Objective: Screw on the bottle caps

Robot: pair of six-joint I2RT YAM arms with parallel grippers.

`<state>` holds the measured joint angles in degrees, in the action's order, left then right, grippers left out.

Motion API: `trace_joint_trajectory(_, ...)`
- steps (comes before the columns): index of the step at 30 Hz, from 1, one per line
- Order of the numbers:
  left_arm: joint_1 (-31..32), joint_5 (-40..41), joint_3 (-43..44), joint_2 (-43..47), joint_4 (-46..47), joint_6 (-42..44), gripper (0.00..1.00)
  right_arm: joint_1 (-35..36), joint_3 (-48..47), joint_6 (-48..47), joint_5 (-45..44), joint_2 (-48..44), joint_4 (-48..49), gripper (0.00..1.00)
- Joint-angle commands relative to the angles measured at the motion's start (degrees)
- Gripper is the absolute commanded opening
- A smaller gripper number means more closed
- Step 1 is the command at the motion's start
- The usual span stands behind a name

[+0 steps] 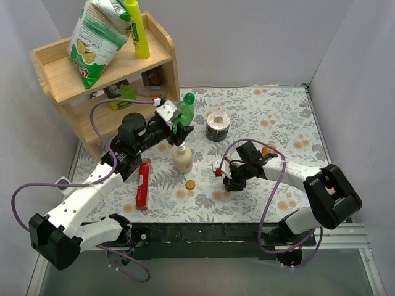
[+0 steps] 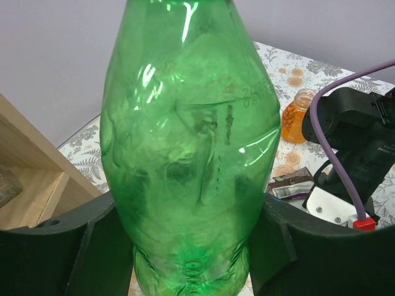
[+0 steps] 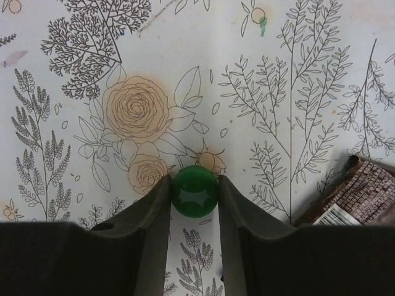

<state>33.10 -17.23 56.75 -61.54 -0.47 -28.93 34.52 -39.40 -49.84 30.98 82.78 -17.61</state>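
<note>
top view: the left hand (image 1: 179,129) is pinching the green bottle (image 1: 187,108) low on its body, neck pointing away from the hand. the right hand (image 1: 230,182) is reaching down to the tabletop (image 1: 290,117), well apart to the right. the orange cap (image 1: 191,184) is lying between the hands, and the orange bottle (image 1: 270,150) is standing just behind the right one.

left wrist: the bottle is filling the gap between both fingers (image 2: 49,246).

right wrist: the hand is pinching the green cap (image 3: 194,191) by its rim. the cap is needing a level lift, then square seating on the neck before turning.
</note>
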Motion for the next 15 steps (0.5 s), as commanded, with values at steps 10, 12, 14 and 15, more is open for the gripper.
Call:
trace_joint_trajectory(10, -0.85, -1.92, -1.73, 0.63, 1.87, -0.16, 0.0, 0.19, -0.41, -7.37, -1.71, -0.43, -8.58, 0.38)
trace_joint_trajectory(12, -0.85, -2.1, -2.08, 0.63, 2.05, -0.34, 0.0, 0.28, -0.59, -7.72, -2.77, -0.34, -8.85, 0.41)
trace_joint_trajectory(14, -0.85, -2.19, -2.43, 0.72, 2.32, -0.51, 0.0, 0.19, -1.38, -8.25, -3.82, 0.27, -9.46, 0.43)
trace_joint_trajectory(15, -0.93, -2.36, -2.52, 0.8, 2.4, -0.52, 0.0, 0.19, -1.47, -8.77, -4.26, 0.36, -9.73, 0.44)
